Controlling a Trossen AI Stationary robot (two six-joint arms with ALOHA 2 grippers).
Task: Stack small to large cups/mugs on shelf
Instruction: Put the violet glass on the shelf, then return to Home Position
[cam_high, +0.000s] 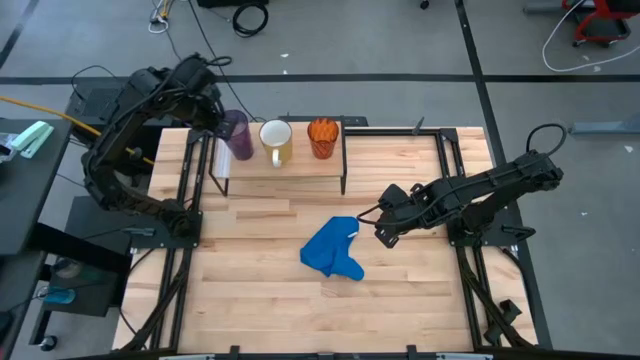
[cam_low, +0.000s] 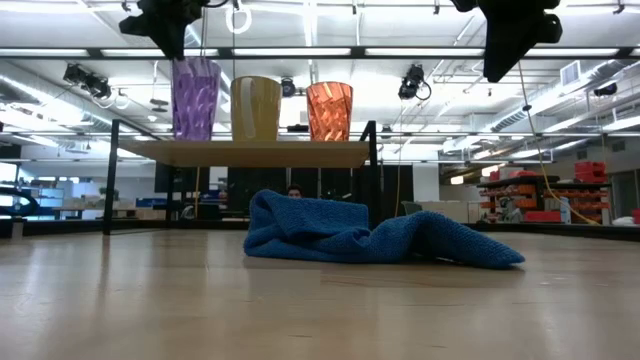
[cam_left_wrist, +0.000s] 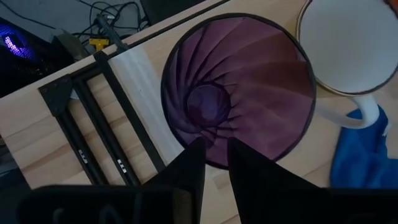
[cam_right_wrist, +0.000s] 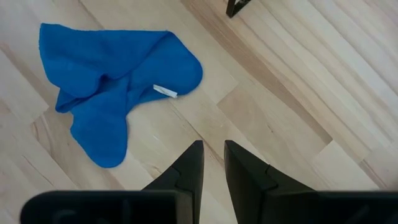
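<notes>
Three vessels stand upright in a row on the shelf (cam_high: 290, 172), each resting on its base. They are a purple tumbler (cam_high: 237, 133) at the left end, a yellow mug (cam_high: 276, 141) in the middle and an orange cup (cam_high: 323, 137) at the right. My left gripper (cam_left_wrist: 216, 155) hangs just above the tumbler's near rim (cam_left_wrist: 214, 167). It points steeply down, its fingers a narrow gap apart with nothing pinched between them. My right gripper (cam_right_wrist: 213, 155) hovers over the bare tabletop beside a blue cloth (cam_right_wrist: 112, 81), narrowly open with nothing between its fingers.
The crumpled blue cloth (cam_high: 332, 250) lies on the tabletop in front of the shelf, near the middle. The shelf's black legs (cam_high: 344, 180) stand on the table. Black frame rails (cam_high: 186, 180) run along the table's left and right sides. Bare wood lies toward the near edge.
</notes>
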